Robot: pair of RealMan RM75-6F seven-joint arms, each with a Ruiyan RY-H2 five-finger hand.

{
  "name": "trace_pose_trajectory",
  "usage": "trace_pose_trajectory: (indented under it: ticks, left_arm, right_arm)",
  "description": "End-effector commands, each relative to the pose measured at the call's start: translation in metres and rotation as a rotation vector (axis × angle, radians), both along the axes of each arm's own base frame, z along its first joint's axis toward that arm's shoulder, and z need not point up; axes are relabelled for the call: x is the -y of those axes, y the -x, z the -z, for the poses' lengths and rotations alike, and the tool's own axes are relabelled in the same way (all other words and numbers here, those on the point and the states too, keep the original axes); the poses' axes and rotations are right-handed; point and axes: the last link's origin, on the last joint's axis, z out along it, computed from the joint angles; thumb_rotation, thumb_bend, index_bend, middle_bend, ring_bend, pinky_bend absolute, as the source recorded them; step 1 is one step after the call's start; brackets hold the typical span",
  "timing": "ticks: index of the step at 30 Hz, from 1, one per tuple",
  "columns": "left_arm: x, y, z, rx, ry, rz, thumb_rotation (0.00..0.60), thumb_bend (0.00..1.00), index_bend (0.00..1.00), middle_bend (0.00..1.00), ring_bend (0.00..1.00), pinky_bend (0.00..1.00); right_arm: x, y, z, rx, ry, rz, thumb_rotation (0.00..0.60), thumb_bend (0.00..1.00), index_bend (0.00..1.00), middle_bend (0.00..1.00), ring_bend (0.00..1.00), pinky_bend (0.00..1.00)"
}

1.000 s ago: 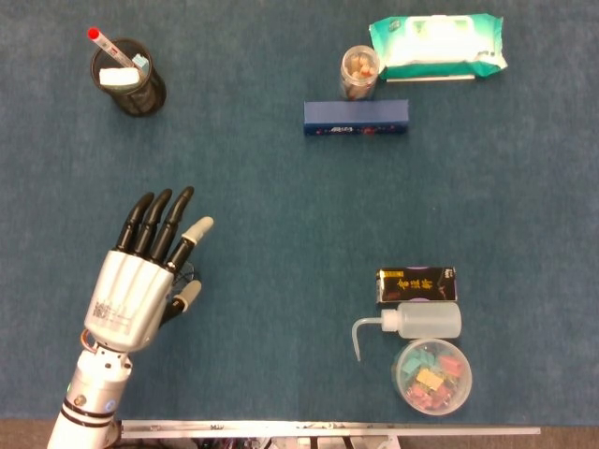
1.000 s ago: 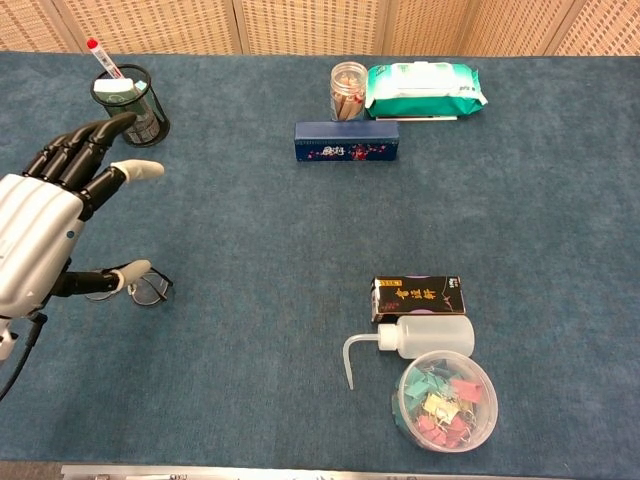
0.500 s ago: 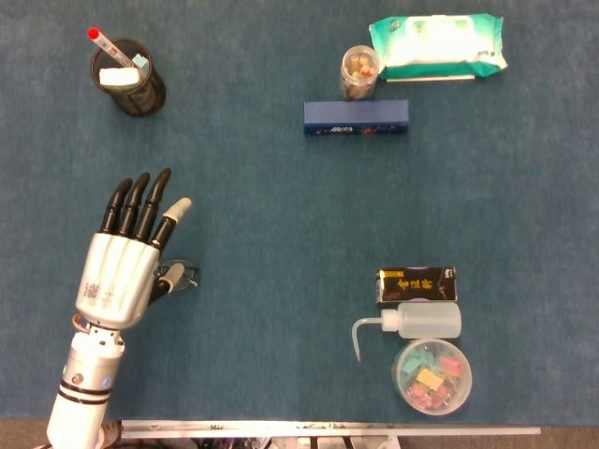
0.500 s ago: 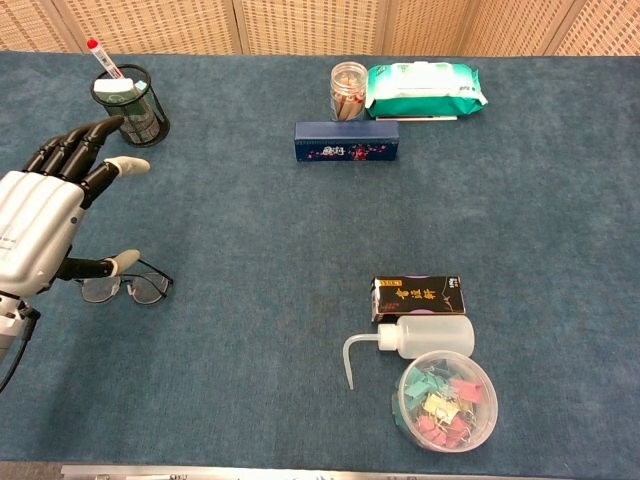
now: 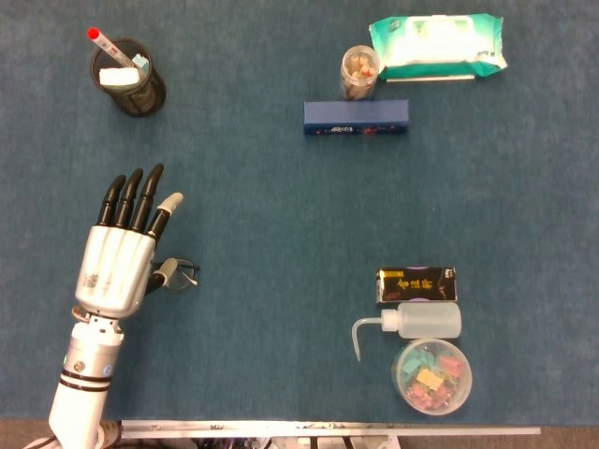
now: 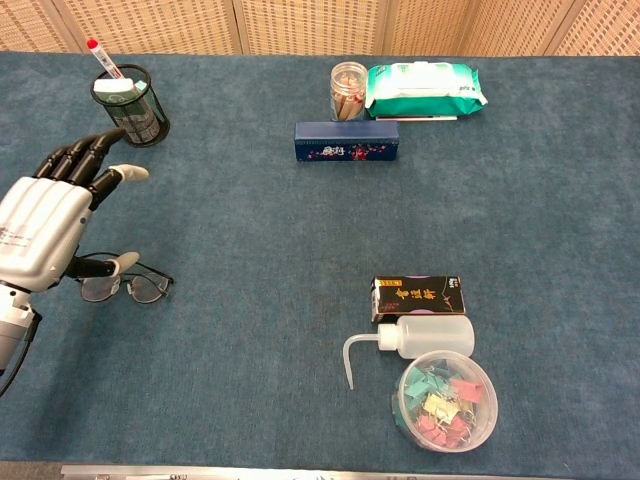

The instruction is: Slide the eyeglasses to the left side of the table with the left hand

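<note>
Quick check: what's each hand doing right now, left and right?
Left hand: open, fingers spread, holding nothing; thumb beside the eyeglasses, contact unclear.
Right hand: not in either view.

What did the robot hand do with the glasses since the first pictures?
The left hand drew back toward the table's left edge with its fingers spread, and the eyeglasses stayed where they were. It grips nothing. The pen cup, blue box, squeeze bottle and clip tub stayed put.
</note>
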Motion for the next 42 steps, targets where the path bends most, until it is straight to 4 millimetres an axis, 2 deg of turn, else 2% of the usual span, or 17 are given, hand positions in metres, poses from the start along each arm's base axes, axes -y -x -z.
trace_pose_trajectory:
  ticks: [1, 42]
  left_arm:
    - [0.000, 0.002, 0.001, -0.006, 0.002, -0.006, 0.600, 0.12, 0.22, 0.00, 0.01, 0.10]
    - [-0.003, 0.028, 0.022, -0.107, 0.062, -0.088, 0.600, 0.12, 0.22, 0.00, 0.01, 0.10]
  right_arm:
    - [0.000, 0.000, 0.000, 0.000, 0.000, 0.000, 0.600, 0.00, 0.36, 0.37, 0.27, 0.45]
    - [-0.001, 0.000, 0.000, -0.001, 0.002, -0.001, 0.600, 0.00, 0.36, 0.37, 0.27, 0.45]
